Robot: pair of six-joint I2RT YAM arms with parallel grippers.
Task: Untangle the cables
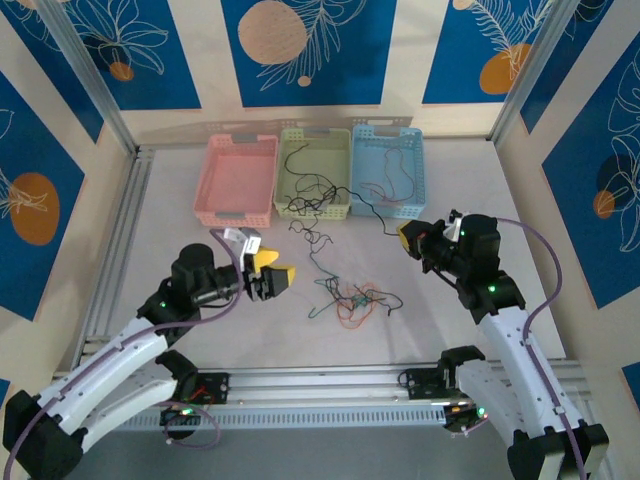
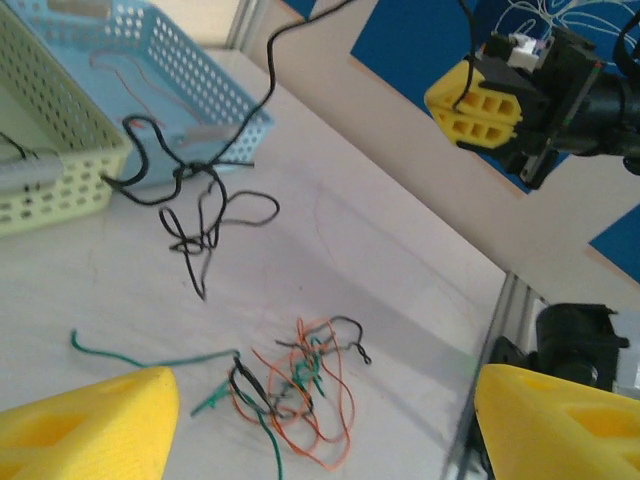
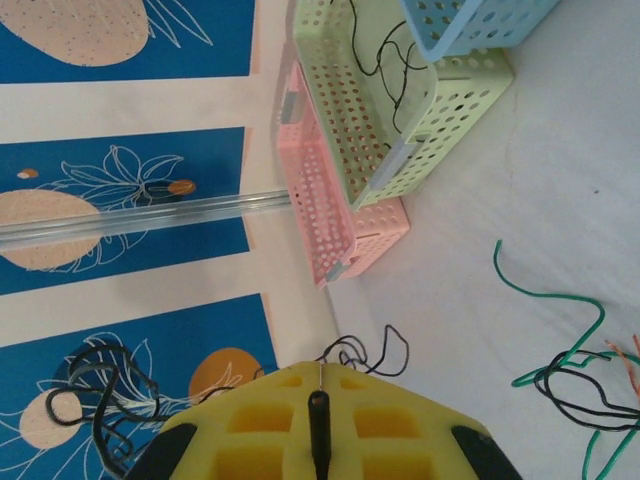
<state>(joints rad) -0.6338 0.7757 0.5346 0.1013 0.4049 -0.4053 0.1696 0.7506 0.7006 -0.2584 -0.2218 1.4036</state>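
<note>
The left gripper, its yellow foam-padded fingers spread wide apart and holding nothing, hung well above the pale table. A knotted tangle of thin orange, green and black cables lay on the surface in the gap just ahead of its fingertips. A loose green strand trailed from the knot toward the left-hand finger.

Across the table, the right gripper had its yellow fingers pressed together. It appeared to be pinching a long thin black cable, though the grip point itself was hard to make out. From those fingertips the cable ran away to a curly black bundle. The bundle hung above the table just in front of a light green perforated plastic basket and a light blue one. More black strands lay inside the green basket. A pink basket stood beside them, farthest from the right fingers.
</note>
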